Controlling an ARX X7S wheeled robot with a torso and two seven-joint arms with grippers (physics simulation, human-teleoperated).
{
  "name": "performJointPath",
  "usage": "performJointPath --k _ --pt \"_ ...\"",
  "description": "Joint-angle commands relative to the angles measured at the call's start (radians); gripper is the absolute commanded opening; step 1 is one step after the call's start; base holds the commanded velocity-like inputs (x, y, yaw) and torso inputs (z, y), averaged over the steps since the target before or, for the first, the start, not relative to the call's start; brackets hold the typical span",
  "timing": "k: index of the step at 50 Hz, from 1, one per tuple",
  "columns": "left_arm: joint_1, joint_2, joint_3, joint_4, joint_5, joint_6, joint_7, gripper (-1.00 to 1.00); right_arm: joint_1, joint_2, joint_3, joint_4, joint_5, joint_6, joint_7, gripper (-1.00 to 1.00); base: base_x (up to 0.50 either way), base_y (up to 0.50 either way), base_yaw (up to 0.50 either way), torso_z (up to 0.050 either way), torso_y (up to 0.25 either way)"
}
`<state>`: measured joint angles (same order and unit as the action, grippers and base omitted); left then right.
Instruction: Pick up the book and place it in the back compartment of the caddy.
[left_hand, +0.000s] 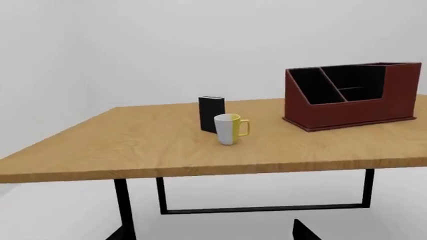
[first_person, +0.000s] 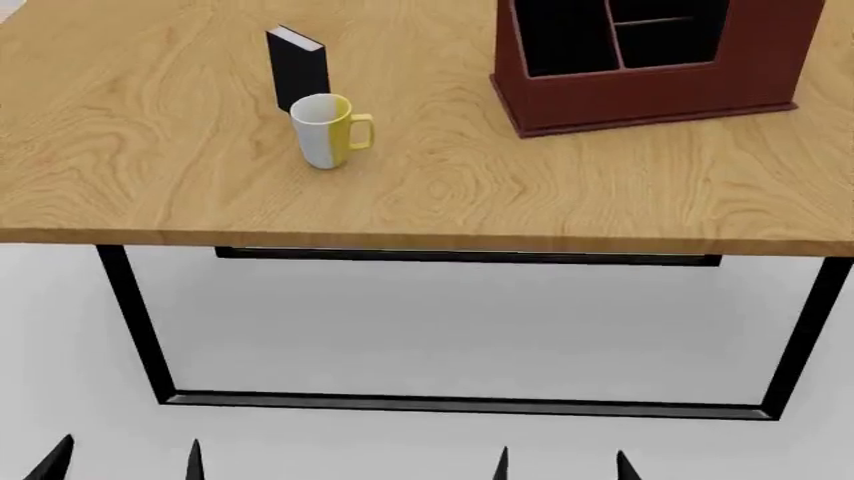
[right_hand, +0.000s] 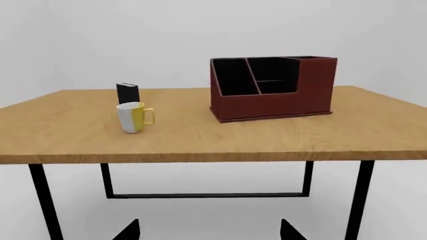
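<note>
Nothing was done: the book (first_person: 296, 66) stood upright behind a mug (first_person: 324, 130), well apart from the caddy (first_person: 650, 102); both hands hung released below the counter (first_person: 534, 190), holding nothing.

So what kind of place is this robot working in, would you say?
Probably a simulated test room set up like a desk, not a real home: blank white walls and floor, one wooden table on black metal legs, and only a desk caddy, a black book and a yellow-and-white mug on it.
</note>
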<state>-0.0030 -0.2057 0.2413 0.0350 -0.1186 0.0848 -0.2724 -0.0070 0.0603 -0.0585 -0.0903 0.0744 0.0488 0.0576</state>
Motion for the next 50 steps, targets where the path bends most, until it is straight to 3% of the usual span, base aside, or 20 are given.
performJointPath --k 1,5,12,27,32,50 --pt "-0.001 -0.024 0.011 0.055 0.003 -0.020 -0.037 1.00 0.003 0.027 -0.030 -0.112 0.018 0.079 0.016 1.00 0.00 0.00 0.00 0.050 0.000" --pt "-0.073 -0.040 -0.003 0.175 -0.046 -0.179 -0.033 1.00 0.067 0.058 -0.018 -0.295 0.026 0.241 0.034 1.00 0.00 0.00 0.00 0.050 0.000" --pt "-0.162 -0.052 -0.020 0.267 -0.087 -0.306 -0.039 1.00 0.149 0.090 -0.011 -0.417 0.046 0.415 0.039 1.00 0.00 0.00 0.00 0.050 0.000" --pt "-0.283 -0.075 -0.030 0.348 -0.123 -0.479 -0.056 1.00 0.238 0.137 0.034 -0.515 0.087 0.548 0.041 1.00 0.00 0.00 0.00 0.050 0.000" --pt "-0.286 -0.078 -0.022 0.348 -0.066 -0.452 -0.096 1.00 0.243 0.158 0.021 -0.505 0.074 0.538 0.035 1.00 0.04 -0.01 0.00 0.000 0.000" --pt "-0.277 -0.107 -0.098 0.487 -0.159 -0.497 -0.100 1.00 0.249 0.179 0.049 -0.699 0.105 0.672 0.073 1.00 0.48 -0.17 0.00 0.000 0.000"
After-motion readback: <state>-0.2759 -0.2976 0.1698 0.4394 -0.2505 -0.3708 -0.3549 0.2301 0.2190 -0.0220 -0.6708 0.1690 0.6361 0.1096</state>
